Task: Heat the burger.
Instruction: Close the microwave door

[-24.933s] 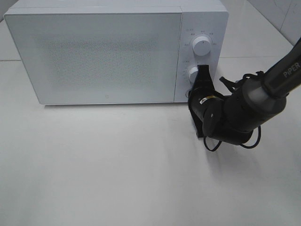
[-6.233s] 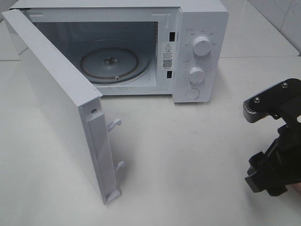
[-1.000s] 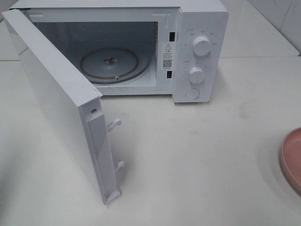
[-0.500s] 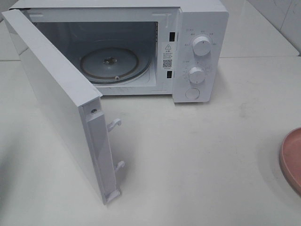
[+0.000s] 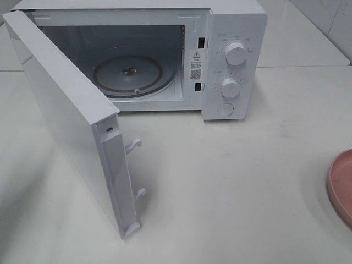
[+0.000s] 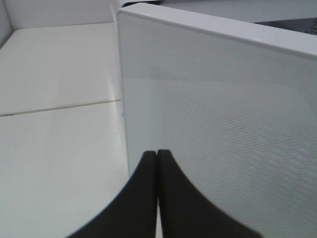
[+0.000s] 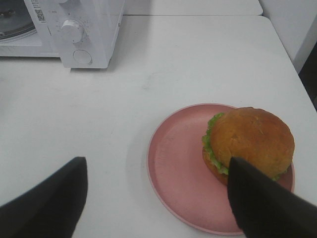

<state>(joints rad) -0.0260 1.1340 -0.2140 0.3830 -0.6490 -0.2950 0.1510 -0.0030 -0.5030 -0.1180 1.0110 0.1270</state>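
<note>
On the pink plate, burger waiting

Soft, stacked, likely to squash or slide apart: take the plate rim instead. Right gripper jaws spread wide above it; left gripper clenched empty beside the microwave door.

White tabletop seen across the whole frame — matte, faintly scuffed, crossed by a thin seam at 2 o'clock. White tiled wall noted at 1 o'clock. Light is soft and even; a dim shadow is cast on the surface at 8 o'clock.
</note>
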